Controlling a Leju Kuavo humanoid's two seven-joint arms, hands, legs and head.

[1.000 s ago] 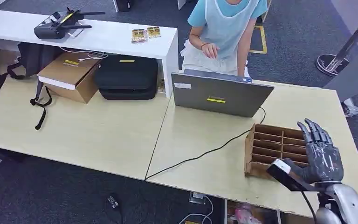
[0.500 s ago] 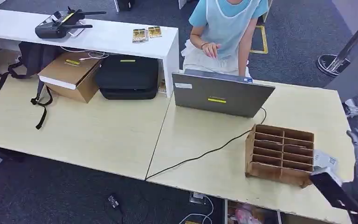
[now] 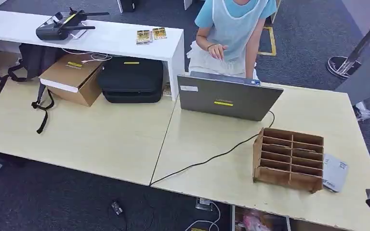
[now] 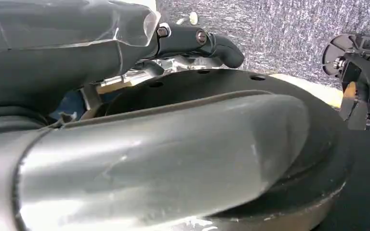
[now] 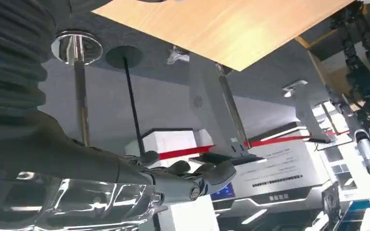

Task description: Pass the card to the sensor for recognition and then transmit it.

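Off the table [image 3: 221, 159] edge, right robot hand [image 5: 173, 180] holds nothing, fingers straight; left unclear.

On the counter [image 3: 212, 144] a cardboard organizer [image 3: 289, 159] stands near the right front edge, with a white card [image 3: 336, 172] just beside it on its right. A black cable [image 3: 212, 158] crosses the open surface from the front edge to the laptop [image 3: 227, 98], behind which a person [image 3: 231, 29] sits. The left half lies bare as far as the bag [image 3: 131, 79] and box [image 3: 73, 77] at the back.
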